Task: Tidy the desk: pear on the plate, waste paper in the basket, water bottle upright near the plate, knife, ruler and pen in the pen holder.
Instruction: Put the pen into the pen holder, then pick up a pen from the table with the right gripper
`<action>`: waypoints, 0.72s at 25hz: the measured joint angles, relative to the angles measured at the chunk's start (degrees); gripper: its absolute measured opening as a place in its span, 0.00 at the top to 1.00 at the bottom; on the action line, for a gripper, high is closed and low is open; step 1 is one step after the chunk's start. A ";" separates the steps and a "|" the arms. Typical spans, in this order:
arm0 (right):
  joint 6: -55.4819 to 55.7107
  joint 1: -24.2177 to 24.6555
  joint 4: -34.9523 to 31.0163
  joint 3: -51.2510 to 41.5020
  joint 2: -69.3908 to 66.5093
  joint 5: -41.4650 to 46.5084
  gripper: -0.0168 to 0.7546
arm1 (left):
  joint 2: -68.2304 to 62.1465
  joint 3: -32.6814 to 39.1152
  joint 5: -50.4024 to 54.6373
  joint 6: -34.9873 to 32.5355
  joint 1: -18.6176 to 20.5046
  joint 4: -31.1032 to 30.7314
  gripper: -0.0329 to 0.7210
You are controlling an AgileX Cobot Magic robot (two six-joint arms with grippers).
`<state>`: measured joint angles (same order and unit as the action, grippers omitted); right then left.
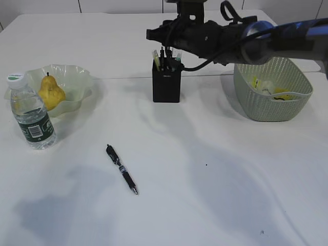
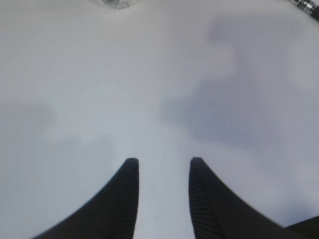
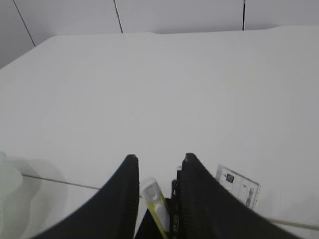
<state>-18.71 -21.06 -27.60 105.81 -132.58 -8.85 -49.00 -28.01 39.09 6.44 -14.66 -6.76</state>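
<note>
White bench (image 1: 215, 195) carries one pear (image 1: 50, 93) in the plate (image 1: 77, 77), one upright water bottle (image 1: 32, 115), one pen (image 1: 121, 169), paper scraps (image 1: 271, 89) in the basket (image 1: 271, 107). Left claw (image 2: 162, 167) released over bare bench. Right claw (image 3: 157, 164) parted above the pen holder (image 1: 166, 82), ruler (image 3: 238, 186) beside.

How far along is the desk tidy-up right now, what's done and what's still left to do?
Mostly done. The pear sits on the plate, the water bottle stands upright beside it, and waste paper lies in the basket. The right gripper hangs over the pen holder, jaws apart, where the ruler and a yellow-edged tool stand. Left: the pen on the desk.
</note>
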 joint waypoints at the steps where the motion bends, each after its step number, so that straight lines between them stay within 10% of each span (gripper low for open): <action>1: 0.00 0.00 0.00 0.00 0.87 0.71 0.66 | 0.00 0.00 0.00 0.00 0.00 0.00 0.64; 18: 0.00 0.00 0.95 0.09 9.72 26.90 0.66 | 0.00 0.00 0.00 0.00 0.00 0.00 0.64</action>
<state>-18.71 -21.06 -26.65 105.90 -122.86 18.05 -49.00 -28.01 39.09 6.44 -14.66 -6.76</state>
